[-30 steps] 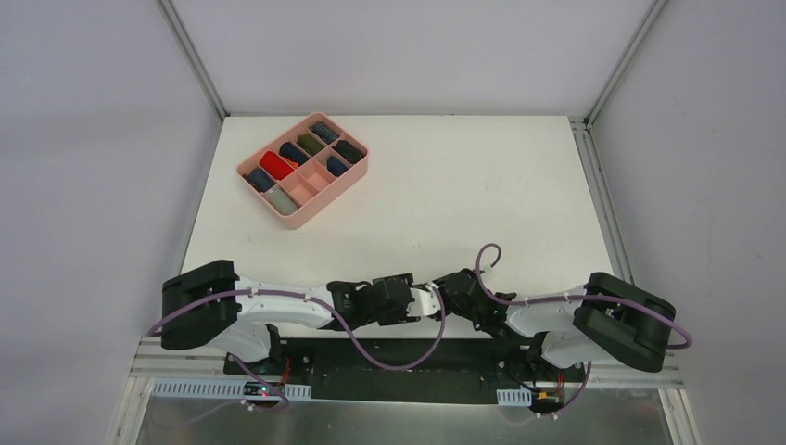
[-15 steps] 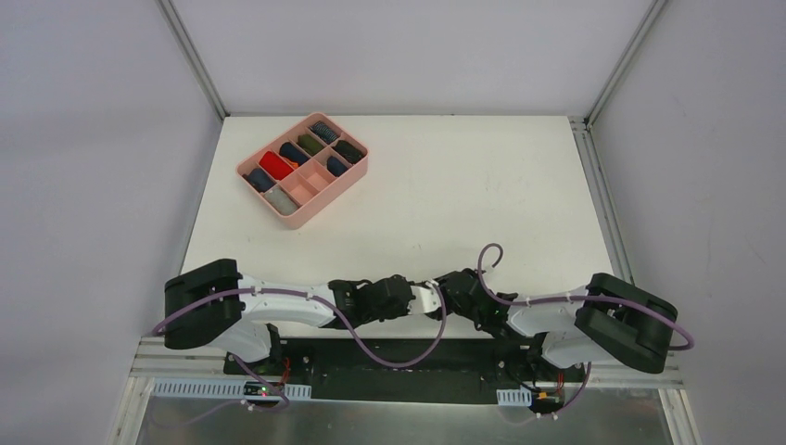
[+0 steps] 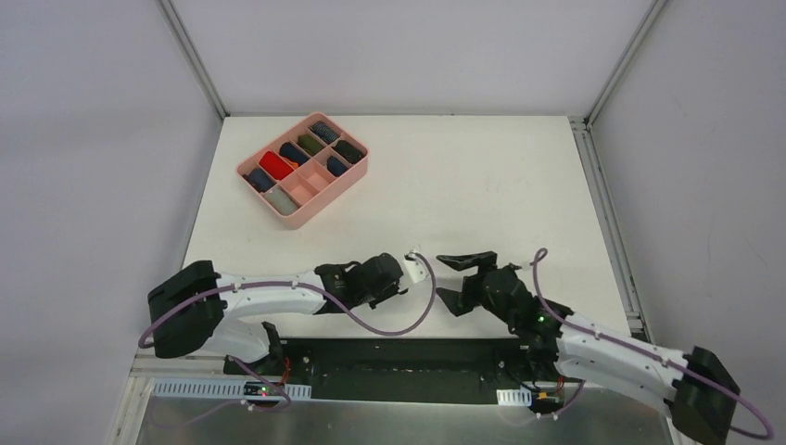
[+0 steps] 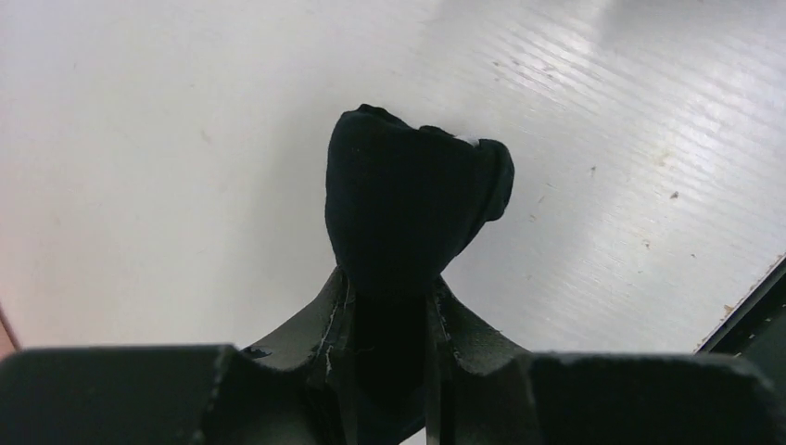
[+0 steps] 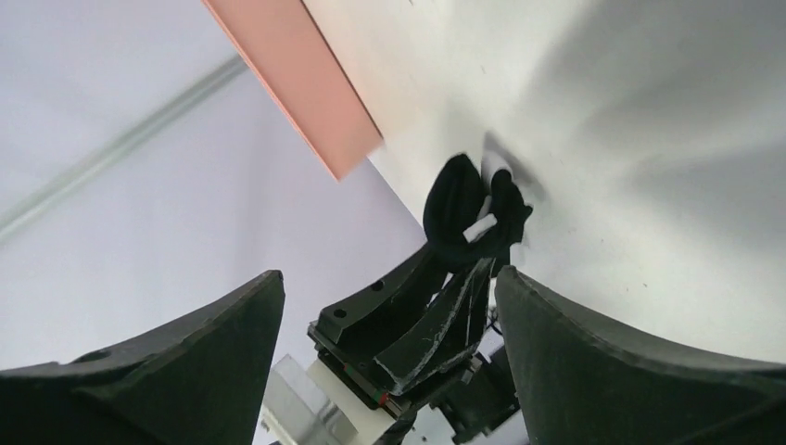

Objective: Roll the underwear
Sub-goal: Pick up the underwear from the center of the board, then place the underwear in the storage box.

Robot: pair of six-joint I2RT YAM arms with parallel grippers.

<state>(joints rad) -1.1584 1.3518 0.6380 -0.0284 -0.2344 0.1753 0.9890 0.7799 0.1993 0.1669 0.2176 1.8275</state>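
Observation:
The black underwear [image 4: 408, 199] is bunched into a tight roll with a bit of white waistband showing. My left gripper [image 4: 394, 292] is shut on its lower end and holds it just above the white table. In the right wrist view the same underwear [image 5: 463, 218] sticks out of the left gripper's fingers [image 5: 436, 315]. In the top view the left gripper [image 3: 408, 267] is near the table's front middle. My right gripper [image 3: 456, 280] stands just to its right, jaws wide open and empty, facing the roll without touching it.
A pink compartment tray [image 3: 326, 204] stands at the back left of the table, with rolled cloths of several colours in its compartments; its edge [image 5: 297, 83] shows in the right wrist view. Metal frame rails run along the table's sides.
My right gripper has let go, opened wide and drawn back to the right. My left gripper has moved a little toward the back with the black roll in its grip.

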